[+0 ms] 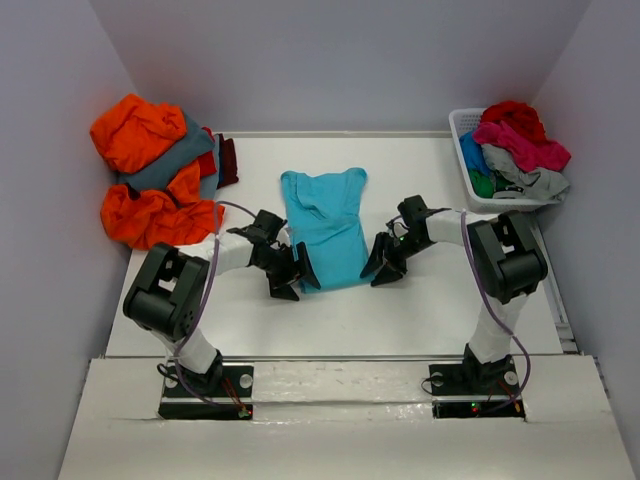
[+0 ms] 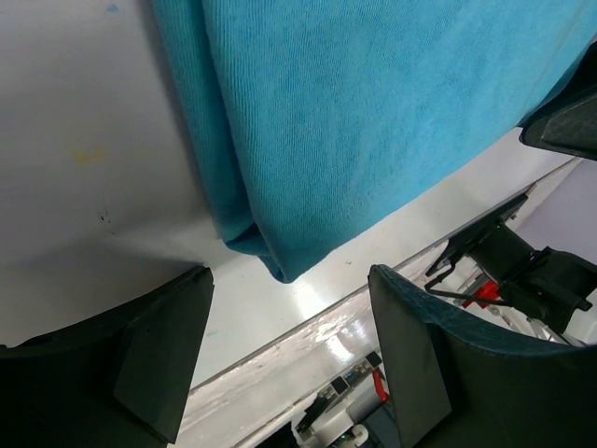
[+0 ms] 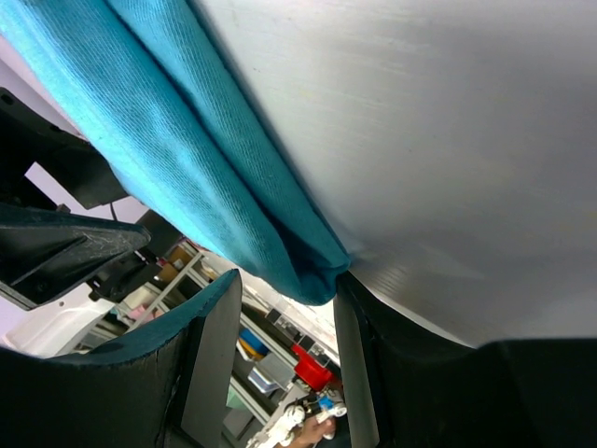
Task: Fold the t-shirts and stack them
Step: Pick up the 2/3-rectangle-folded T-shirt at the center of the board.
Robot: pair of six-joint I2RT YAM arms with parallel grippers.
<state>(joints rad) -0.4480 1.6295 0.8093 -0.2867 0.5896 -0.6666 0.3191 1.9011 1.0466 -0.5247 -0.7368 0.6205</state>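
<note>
- In the top view, the turquoise shirt (image 1: 325, 225) lay on the white table (image 1: 430, 310) at the middle of the frame, its sleeves towards the upper edge and its narrower end towards the lower edge.
- The left gripper (image 1: 296, 276) sat at the shirt's lower left corner and the right gripper (image 1: 382, 263) at its lower right corner, both low over the table.
- A heap of orange shirts (image 1: 135, 135) with a slate grey shirt (image 1: 165, 165) and a maroon shirt (image 1: 228, 160) filled the upper left; a white basket (image 1: 462, 128) in the upper right held red, pink, light grey and green shirts.
- In the left wrist view, the shirt (image 2: 373, 112) covered the upper middle and right, and its folded corner pointed down into the gap just above the left gripper (image 2: 289, 280). The fingers (image 2: 159, 355) stood wide apart and neither touched the cloth.
- In the right wrist view, the shirt (image 3: 187, 159) ran as a band from the upper left to the middle, the table (image 3: 448, 140) bare to its right. The shirt's corner ended at the mouth of the right gripper (image 3: 287, 280), against the tip of the finger on the right. The fingers (image 3: 210, 373) were spread, with open space between them below the cloth.
</note>
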